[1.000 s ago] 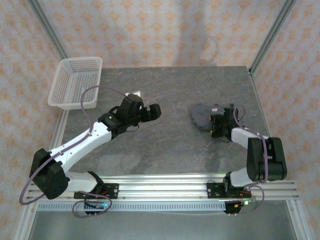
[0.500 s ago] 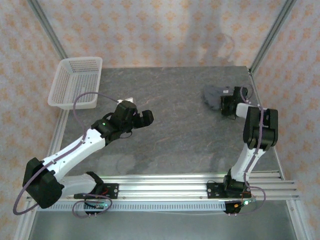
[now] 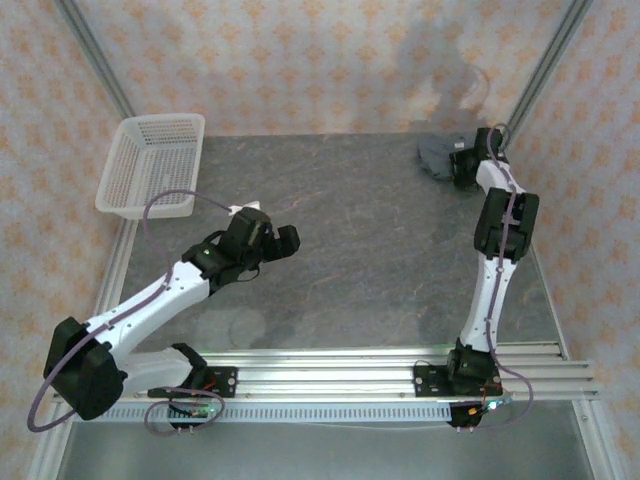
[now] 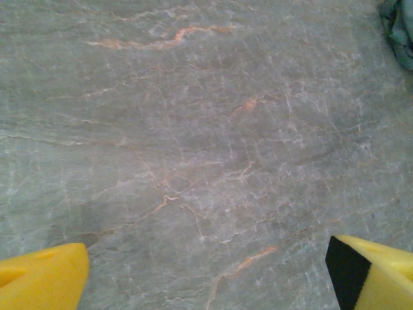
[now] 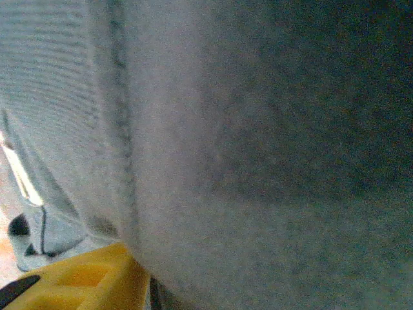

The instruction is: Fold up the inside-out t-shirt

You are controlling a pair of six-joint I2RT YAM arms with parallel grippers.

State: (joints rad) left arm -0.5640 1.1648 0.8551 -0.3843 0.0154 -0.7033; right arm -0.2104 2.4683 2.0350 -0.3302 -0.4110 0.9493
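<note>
Along the near edge of the bench (image 3: 330,300), two aluminium rails (image 3: 320,378) are carrying both arm bases, with cables looping around them. The bench top is showing as a dark grey, stone-patterned sheet; through the left wrist camera it is reading paler, crossed by thin whitish cracks and a few orange veins.

Over the left half of the bench, the left arm is reaching inward at a slant. The left pincer (image 4: 206,271) is hovering above bare surface with its yellow fingers spread wide apart and nothing between them.

From the near right of the bench, the right arm is stretching almost straight out toward the far right corner. The right pincer (image 3: 462,166) is sitting against the inside-out t-shirt (image 3: 436,155), which is lying bunched in a dark slate heap at that far right corner, close to the bench's back edge. Through the right wrist camera, grey cloth with a stitched seam is pressing right up to the lens and one yellow finger (image 5: 84,278) is lying under it; the jaws are standing partway closed on a fold of the shirt.

At the far left corner of the bench, a white mesh basket (image 3: 150,165) is overhanging the edge. Beyond the bench, metal frame posts (image 3: 95,62) are rising against pale wallpaper (image 3: 300,60) with a repeating orange motif, and the right arm's shadow is falling there.
</note>
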